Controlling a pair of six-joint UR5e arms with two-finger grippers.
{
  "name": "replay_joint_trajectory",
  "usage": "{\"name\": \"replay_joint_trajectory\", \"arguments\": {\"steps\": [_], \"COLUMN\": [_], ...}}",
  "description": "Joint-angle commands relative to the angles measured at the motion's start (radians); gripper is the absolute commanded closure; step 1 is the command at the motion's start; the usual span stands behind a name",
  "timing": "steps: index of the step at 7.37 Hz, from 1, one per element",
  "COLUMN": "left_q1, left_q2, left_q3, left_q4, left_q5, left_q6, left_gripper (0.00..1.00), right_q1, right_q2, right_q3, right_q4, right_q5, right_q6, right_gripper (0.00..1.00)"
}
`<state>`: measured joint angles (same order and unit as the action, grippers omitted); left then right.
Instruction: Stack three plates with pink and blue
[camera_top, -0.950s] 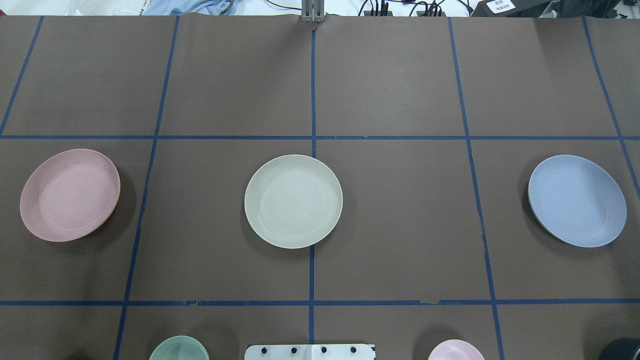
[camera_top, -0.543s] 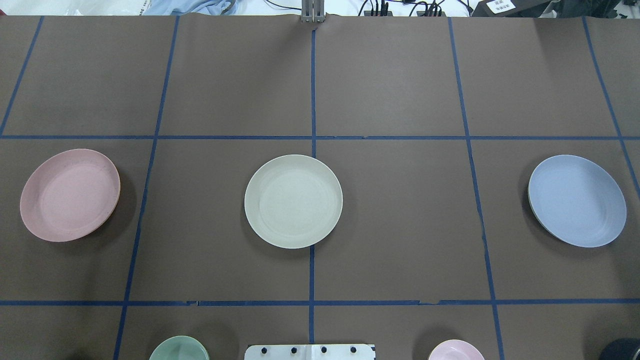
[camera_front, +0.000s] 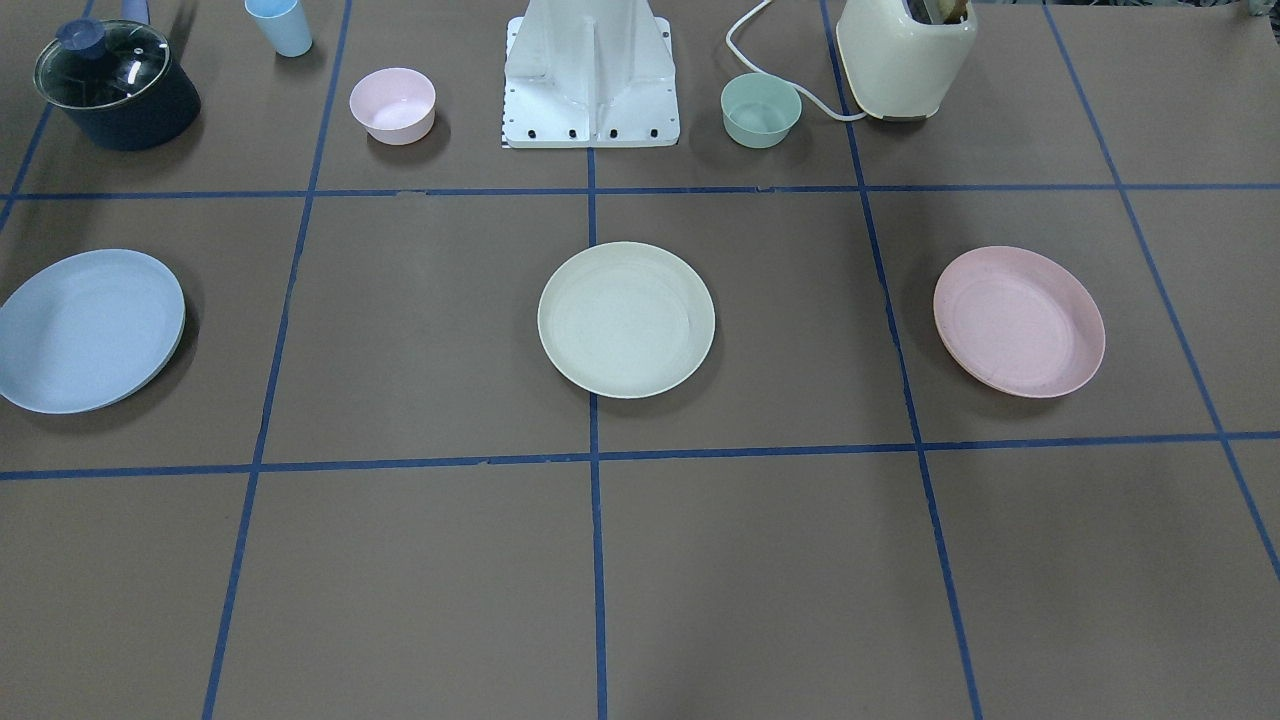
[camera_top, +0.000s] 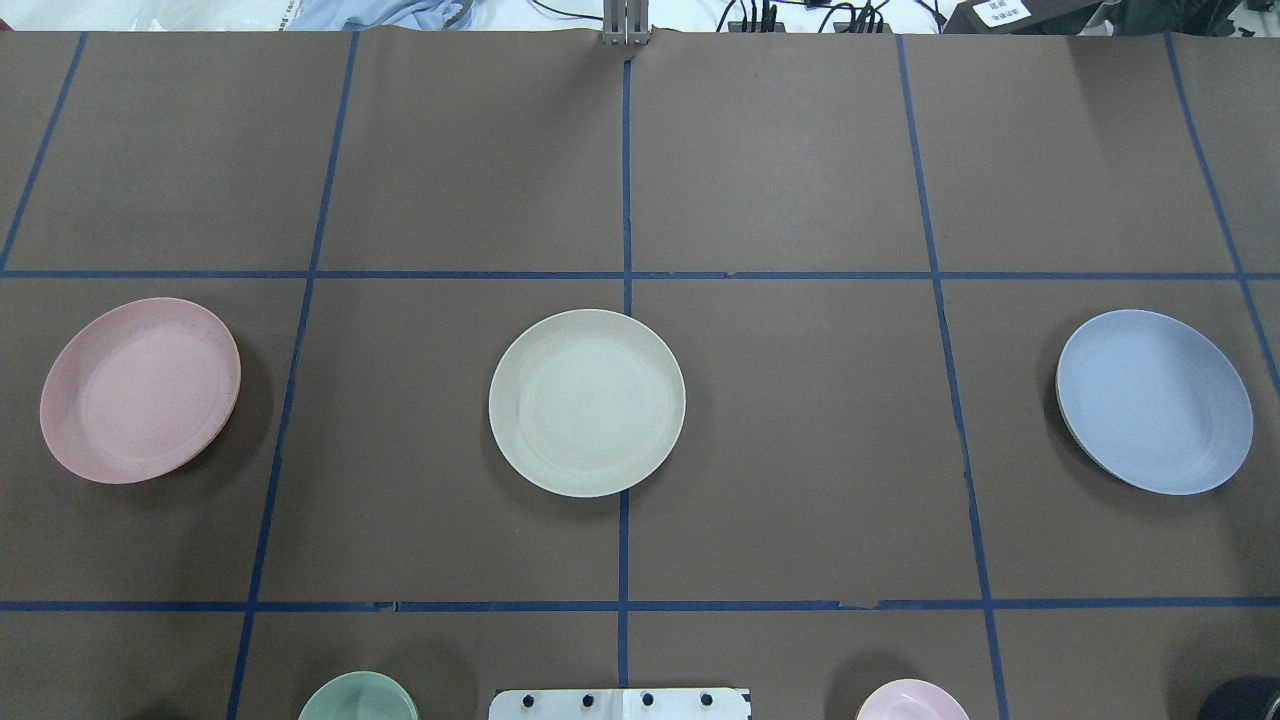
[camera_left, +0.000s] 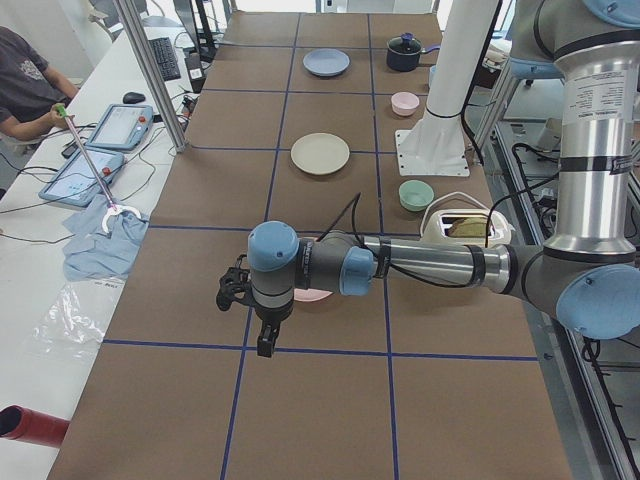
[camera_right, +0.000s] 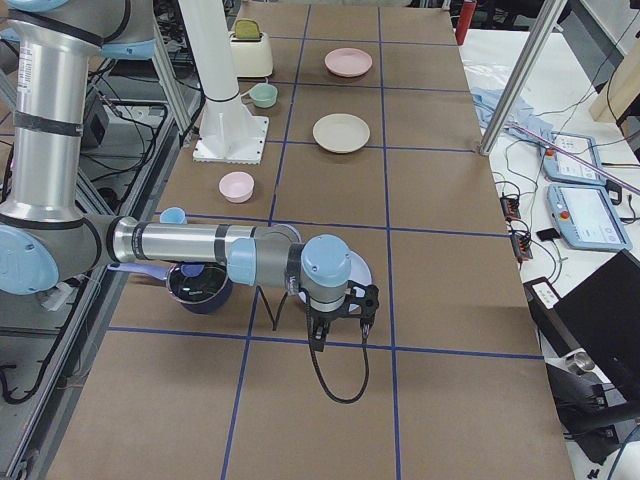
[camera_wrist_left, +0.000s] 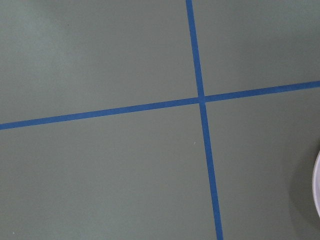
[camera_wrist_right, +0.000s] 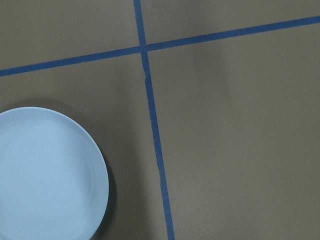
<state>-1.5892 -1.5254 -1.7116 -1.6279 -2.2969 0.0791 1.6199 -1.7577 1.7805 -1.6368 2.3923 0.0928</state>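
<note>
Three plates lie apart in a row on the brown table: the pink plate at the left, the cream-white plate in the middle and the light blue plate at the right. My left gripper hangs above the table beside the pink plate. My right gripper hangs beside the blue plate, which fills the lower left of the right wrist view. Neither gripper shows in the overhead or front views, so I cannot tell whether they are open or shut.
Along the robot's edge stand a small pink bowl, a small green bowl, a dark lidded pot, a blue cup, a cream toaster and the white robot base. An operator sits beyond the far edge.
</note>
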Motion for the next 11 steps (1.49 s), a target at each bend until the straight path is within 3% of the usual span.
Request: {"name": "replay_joint_trajectory", "arguments": {"steps": [1,3,4,7,10,11], "left_q1": [0.037,0.099,0.133,0.309,0.458,0.510], "left_q2": [-0.018,-0.019,-0.018,0.060,0.080,0.079], "left_q3": [-0.031,-0.027,-0.028,-0.023,0.126,0.151], "left_q4": [-0.024,-0.058,-0.111,-0.416,-0.701,-0.730], "left_q5": [-0.009,-0.097,-0.102,-0.049,0.017,0.031], "left_q6": [-0.001,-0.028,-0.189,-0.630,-0.852,-0.893], "left_gripper": [0.00,0.00,0.00,0.00,0.00,0.00], "right_q1": [0.000,0.000,0.000,-0.002,-0.002,-0.002], "right_q2": [0.003,0.011,0.011,0.006,0.009,0.009], "right_q3": [0.002,-0.001,-0.003,-0.026,-0.021,-0.018], "right_q4": [0.000,0.000,0.002,0.064,0.071,0.071], "right_q5": [0.004,0.031,0.044,0.041,0.050,0.056], "right_q6": [0.002,0.001,0.002,-0.001,0.001,-0.001], "right_gripper": [0.00,0.00,0.00,0.00,0.00,0.00]}}
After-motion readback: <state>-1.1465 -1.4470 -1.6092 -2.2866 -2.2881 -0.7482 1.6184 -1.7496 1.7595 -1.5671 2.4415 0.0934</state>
